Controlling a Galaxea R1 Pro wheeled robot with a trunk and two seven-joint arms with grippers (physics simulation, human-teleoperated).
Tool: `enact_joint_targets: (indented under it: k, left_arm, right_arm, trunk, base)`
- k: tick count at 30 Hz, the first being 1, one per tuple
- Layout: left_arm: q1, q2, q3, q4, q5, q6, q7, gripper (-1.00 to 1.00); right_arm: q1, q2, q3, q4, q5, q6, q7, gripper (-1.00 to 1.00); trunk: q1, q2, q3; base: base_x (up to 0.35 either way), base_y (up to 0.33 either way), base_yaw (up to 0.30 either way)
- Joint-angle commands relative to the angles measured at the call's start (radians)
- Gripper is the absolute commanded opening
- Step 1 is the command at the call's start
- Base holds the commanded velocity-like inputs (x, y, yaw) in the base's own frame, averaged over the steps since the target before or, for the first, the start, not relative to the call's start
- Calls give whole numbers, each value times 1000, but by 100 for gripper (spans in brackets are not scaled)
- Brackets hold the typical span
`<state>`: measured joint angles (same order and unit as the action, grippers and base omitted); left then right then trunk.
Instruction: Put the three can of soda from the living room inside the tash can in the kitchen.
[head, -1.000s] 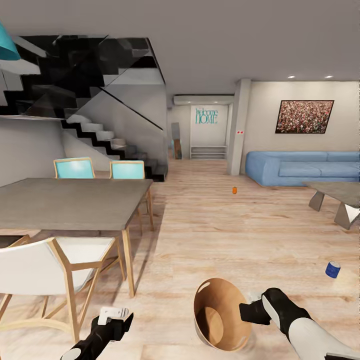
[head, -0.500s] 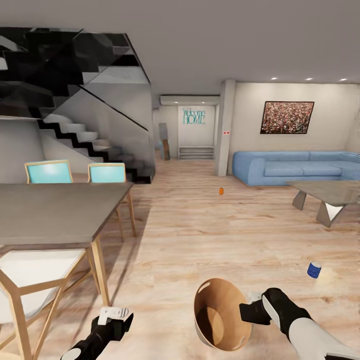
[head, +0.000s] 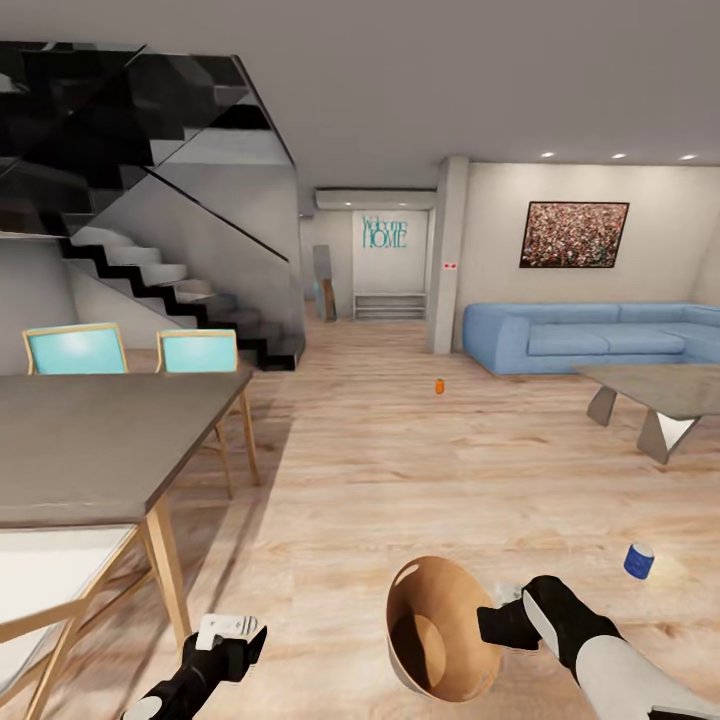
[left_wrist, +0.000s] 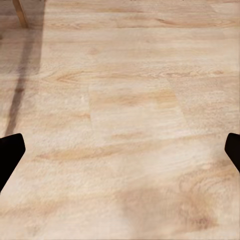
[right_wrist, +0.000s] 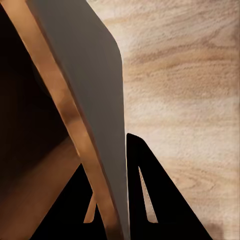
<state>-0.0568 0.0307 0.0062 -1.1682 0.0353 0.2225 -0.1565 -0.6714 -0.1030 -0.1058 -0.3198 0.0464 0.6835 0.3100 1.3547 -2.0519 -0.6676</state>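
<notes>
Head view — two soda cans, one tash can

right hand | fingers straddle tash can rim | wood floor beyond

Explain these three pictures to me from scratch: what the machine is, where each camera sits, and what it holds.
This is a simulated wheeled robot with two arms, each ending in a two-fingered pincer. The large picture comes from its head camera, looking forward and down into a living room with a blue sofa and a dining table. The right pincer grips the rim of a round trash can, brown inside. Its wrist camera shows that rim pinched between the dark fingers. The left pincer holds nothing; its wrist camera looks down at bare wood floor, with the fingertips spread wide apart. On the floor lie an orange soda can and a blue one.
</notes>
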Motion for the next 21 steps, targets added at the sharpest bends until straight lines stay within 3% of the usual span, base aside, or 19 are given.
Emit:
enact_joint_targets:
  k: [1,15,21]
  left_arm:
    - [0,0,0,0,0,0,0,100]
    - [0,0,0,0,0,0,0,100]
    - [0,0,0,0,0,0,0,100]
  right_arm:
    - [-1,0,-5,-1,-23,3,8,-100]
    - [-1,0,-6,-1,-22,3,8,-100]
    - [-1,-1,-8,-1,-23,5,8,-100]
  trunk:
    - [0,0,0]
    - [0,0,0]
    - [0,0,2]
  base:
    - [319,-3,0]
    - [322,0,-1]
    - [322,0,-145]
